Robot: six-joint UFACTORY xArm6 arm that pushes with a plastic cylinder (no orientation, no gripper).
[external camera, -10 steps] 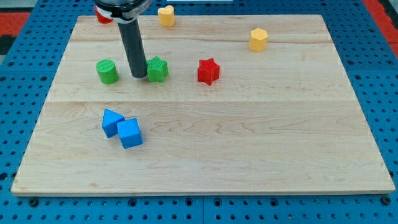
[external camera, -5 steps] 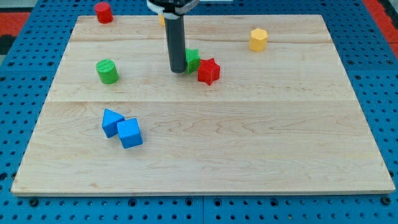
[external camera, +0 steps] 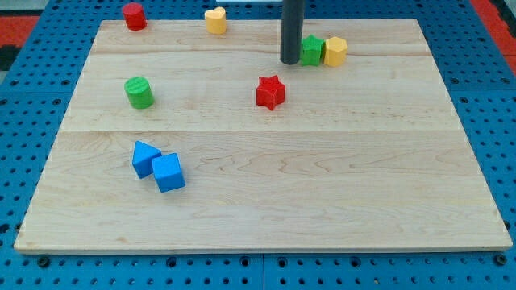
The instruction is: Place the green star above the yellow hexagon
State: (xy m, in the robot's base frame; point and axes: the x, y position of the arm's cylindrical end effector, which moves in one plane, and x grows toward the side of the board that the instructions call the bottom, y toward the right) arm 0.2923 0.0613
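Observation:
The green star (external camera: 312,50) lies near the view's top, touching the left side of the yellow hexagon (external camera: 335,51). My tip (external camera: 289,60) stands right against the green star's left side. The dark rod rises straight up out of the view's top edge.
A red star (external camera: 271,92) lies below and left of my tip. A green cylinder (external camera: 139,92) is at the left. Two blue blocks (external camera: 158,166) touch at lower left. A red cylinder (external camera: 134,15) and a yellow block (external camera: 215,19) sit at the top edge.
My tip has moved right and up, pushing the green star from beside the red star until it touches the yellow hexagon. The red star stayed in place.

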